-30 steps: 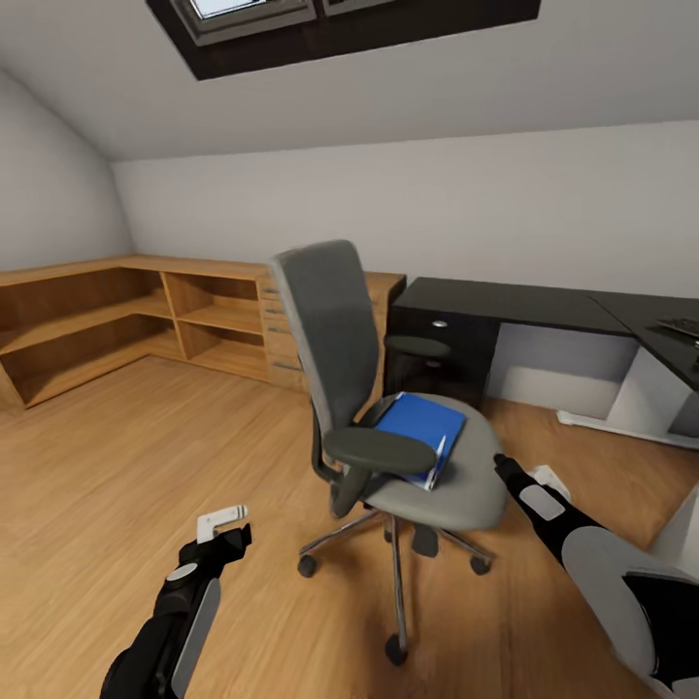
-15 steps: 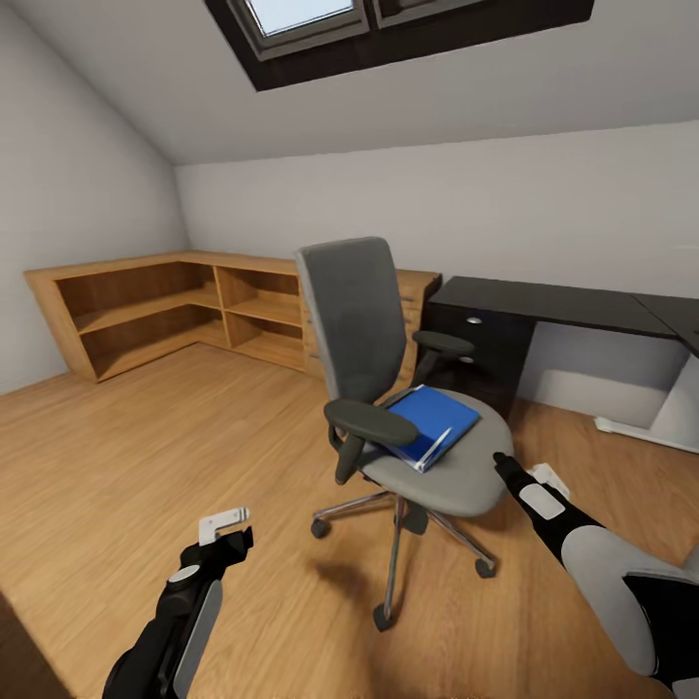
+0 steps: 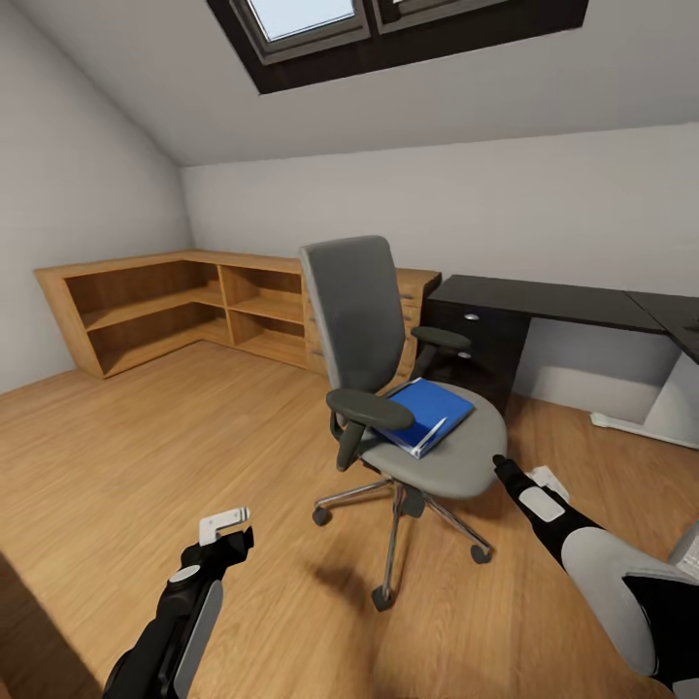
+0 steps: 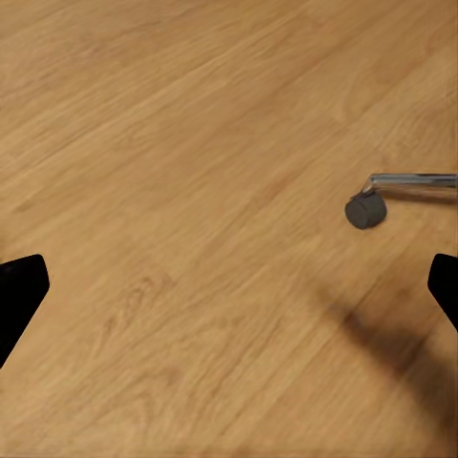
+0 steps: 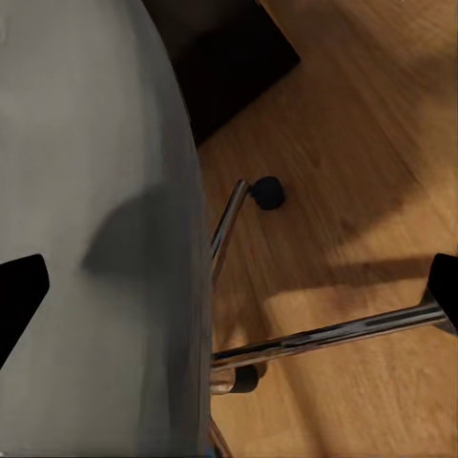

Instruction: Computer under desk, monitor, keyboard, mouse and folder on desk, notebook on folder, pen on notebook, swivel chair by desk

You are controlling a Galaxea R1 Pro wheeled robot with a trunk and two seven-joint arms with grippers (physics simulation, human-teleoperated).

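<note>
This is an attic room of a home, fitted out as a study corner. A sloping white ceiling (image 3: 485,107) carries a dark-framed skylight (image 3: 320,19) above the swivel chair (image 3: 388,349). The chair stands on a warm plank wood floor (image 3: 146,456) (its chrome base and castors show in the wrist views). Behind the chair, low light-wood open shelving (image 3: 175,311) runs along the wall and turns the corner. Just beside the shelving, behind the chair, stands the glossy black desk (image 3: 544,296) with a knobbed drawer unit.
</note>
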